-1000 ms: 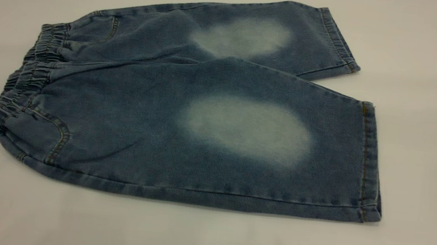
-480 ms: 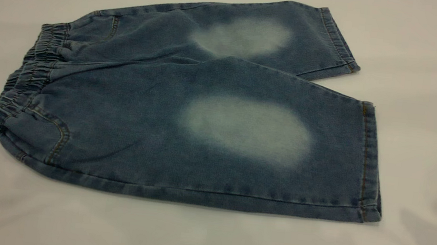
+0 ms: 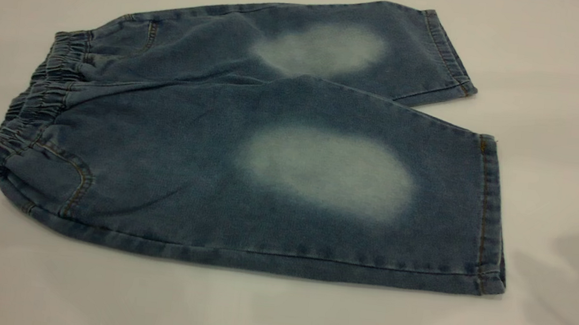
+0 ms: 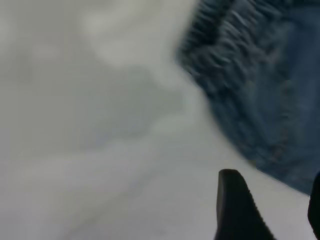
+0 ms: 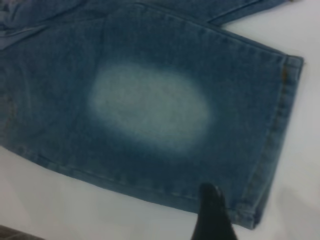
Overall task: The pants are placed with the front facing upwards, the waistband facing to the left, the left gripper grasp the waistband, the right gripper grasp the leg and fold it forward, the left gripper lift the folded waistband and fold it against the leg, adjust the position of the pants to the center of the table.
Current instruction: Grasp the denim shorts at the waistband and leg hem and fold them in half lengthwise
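1. Pants (image 3: 248, 142) flat, frame centre, waistband (image 3: 31, 108) at left, on tabletop (image 3: 273, 317).
2. Left end effector (image 4: 272, 210) spread, nr waistband; right end effector (image 5: 212, 215) nr leg (image 5: 150, 105) hem, part open.
3. Risk: pinching only top layer, fold skews.

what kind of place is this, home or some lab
Most likely a lab or test bench, not a home. The pants lie alone on a large plain white table with a bare grey wall behind, and black robot fingers show in the wrist views above the cloth.
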You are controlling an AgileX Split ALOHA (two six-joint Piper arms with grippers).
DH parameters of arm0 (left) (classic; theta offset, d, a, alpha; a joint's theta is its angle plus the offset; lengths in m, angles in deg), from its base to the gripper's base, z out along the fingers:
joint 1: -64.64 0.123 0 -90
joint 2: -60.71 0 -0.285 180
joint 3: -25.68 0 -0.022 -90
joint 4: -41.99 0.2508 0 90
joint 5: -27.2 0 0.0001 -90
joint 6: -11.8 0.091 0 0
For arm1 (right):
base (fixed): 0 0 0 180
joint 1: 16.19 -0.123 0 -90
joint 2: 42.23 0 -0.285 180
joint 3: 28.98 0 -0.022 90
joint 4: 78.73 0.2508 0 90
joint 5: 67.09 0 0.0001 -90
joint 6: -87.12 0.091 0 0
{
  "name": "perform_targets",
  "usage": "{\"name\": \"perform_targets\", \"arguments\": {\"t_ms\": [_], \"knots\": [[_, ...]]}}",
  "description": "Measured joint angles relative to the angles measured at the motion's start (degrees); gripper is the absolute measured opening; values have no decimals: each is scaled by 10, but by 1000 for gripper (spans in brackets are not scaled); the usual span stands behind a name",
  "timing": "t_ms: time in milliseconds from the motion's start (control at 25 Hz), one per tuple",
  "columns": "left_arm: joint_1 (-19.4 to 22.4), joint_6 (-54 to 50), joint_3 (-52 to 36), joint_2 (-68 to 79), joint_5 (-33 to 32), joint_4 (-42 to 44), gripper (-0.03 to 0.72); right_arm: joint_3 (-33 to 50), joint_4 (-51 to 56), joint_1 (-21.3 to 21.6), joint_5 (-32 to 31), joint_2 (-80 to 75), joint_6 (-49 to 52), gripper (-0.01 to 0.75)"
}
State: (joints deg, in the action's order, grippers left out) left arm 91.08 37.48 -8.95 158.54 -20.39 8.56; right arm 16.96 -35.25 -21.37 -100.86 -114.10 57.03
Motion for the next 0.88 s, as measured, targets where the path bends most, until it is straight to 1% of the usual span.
{"name": "perform_targets", "arguments": {"t_ms": [80,160,280,440,560,720,800,880], "knots": [[32,73,0,37,-19,-76,330,0,21,0,3,-3,-22,399],[53,134,0,78,-23,-143,330,0,42,0,11,-6,-41,399],[61,216,0,129,1,-216,330,0,68,0,11,-6,-64,399],[61,292,0,165,19,-263,347,0,71,0,19,-6,-70,399],[60,329,0,177,19,-286,407,0,71,0,26,-6,-70,399],[60,334,0,204,28,-302,507,0,74,0,26,-6,-70,399],[60,334,0,219,31,-308,534,0,75,0,25,-8,-70,399],[59,337,0,232,31,-309,543,0,78,0,24,-19,-66,399]]}}
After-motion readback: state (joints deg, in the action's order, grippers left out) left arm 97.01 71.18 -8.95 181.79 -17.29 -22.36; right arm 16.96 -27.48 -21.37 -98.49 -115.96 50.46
